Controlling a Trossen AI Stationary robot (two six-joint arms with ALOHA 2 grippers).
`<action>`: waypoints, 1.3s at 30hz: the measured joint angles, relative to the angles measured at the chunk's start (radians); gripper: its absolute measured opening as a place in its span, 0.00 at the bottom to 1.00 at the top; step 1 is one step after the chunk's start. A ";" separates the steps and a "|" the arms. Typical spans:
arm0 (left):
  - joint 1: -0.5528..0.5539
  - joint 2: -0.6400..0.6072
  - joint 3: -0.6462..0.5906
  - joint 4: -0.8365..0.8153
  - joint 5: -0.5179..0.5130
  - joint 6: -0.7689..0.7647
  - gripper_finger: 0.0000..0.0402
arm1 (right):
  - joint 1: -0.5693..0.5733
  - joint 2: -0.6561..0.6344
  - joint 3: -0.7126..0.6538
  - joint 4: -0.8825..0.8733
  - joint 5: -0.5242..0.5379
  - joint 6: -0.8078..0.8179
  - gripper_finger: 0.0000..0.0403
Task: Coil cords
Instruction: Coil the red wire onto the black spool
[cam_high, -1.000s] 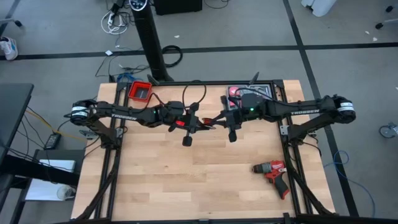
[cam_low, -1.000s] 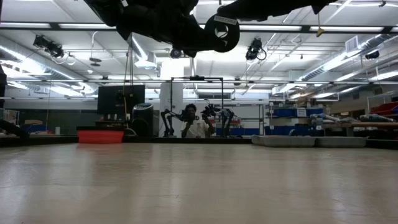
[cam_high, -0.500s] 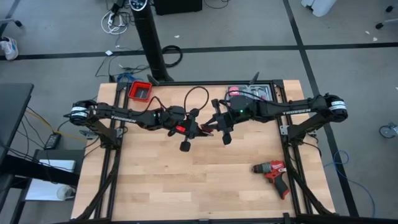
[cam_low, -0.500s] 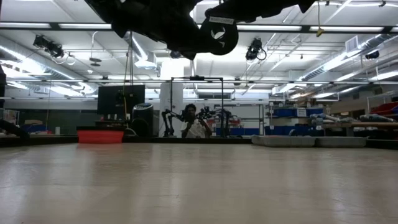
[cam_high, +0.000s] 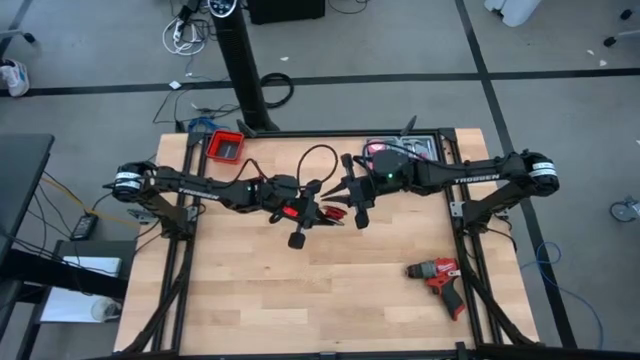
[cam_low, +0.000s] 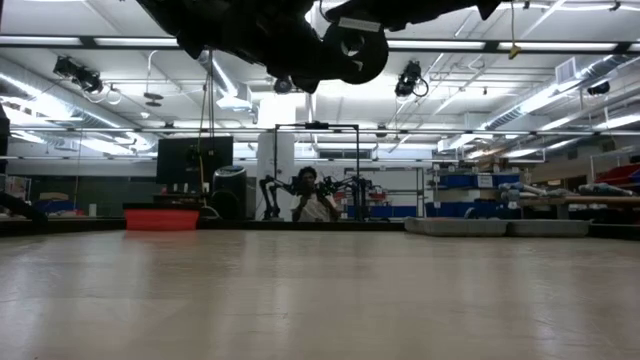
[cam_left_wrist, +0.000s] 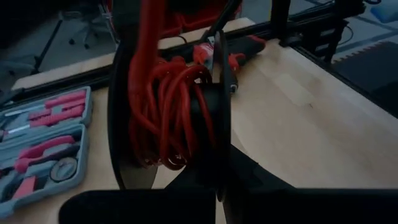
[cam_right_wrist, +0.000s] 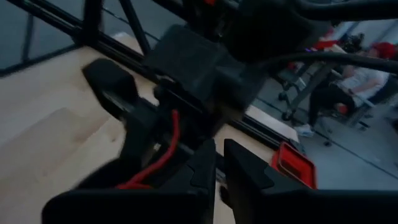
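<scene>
The cord is a thin red wire. Part of it is a red coil (cam_left_wrist: 171, 118) wound on a black spool that my left gripper holds (cam_left_wrist: 174, 68). In the high view this gripper (cam_high: 303, 212) is above the table's middle. A black loop of the left gripper's own cable arches toward the far edge between the two grippers. My right gripper (cam_high: 356, 207) is just right of the left one, fingers nearly together (cam_right_wrist: 219, 158). A red strand (cam_right_wrist: 166, 146) runs past it to the left gripper. Both grippers are well above the table (cam_low: 320, 45). My left gripper holds the red coil (cam_left_wrist: 163, 134) between its two fingers, with several turns bunched together on the spool. The coil is lifted clear of the table. My right gripper is empty, its fingers nearly together. Its fingers touch no cord. The cord there is clear of the table.
A red and black drill (cam_high: 437, 277) lies at the near right. A red bin (cam_high: 226, 146) sits at the far left, and an open tool case (cam_high: 400, 150) at the far right under the right arm. A person (cam_low: 312, 200) sits beyond the table.
My right gripper has gone toward the table's left edge, close up to the left gripper, and has turned. The black loop of cable between them has kept much the same arch. My left gripper has shifted slightly with the coil.
</scene>
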 joint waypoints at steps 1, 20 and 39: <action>0.000 0.000 0.000 -0.003 0.004 0.000 0.01 | 0.000 -0.001 0.000 -0.002 0.015 -0.003 0.08; 0.002 0.000 0.000 -0.077 -0.027 -0.004 0.01 | -0.054 -0.071 -0.004 -0.170 -0.085 0.169 0.07; 0.002 -0.002 0.000 -0.134 -0.234 0.005 0.01 | -0.014 -0.013 -0.007 -0.227 0.097 0.326 0.26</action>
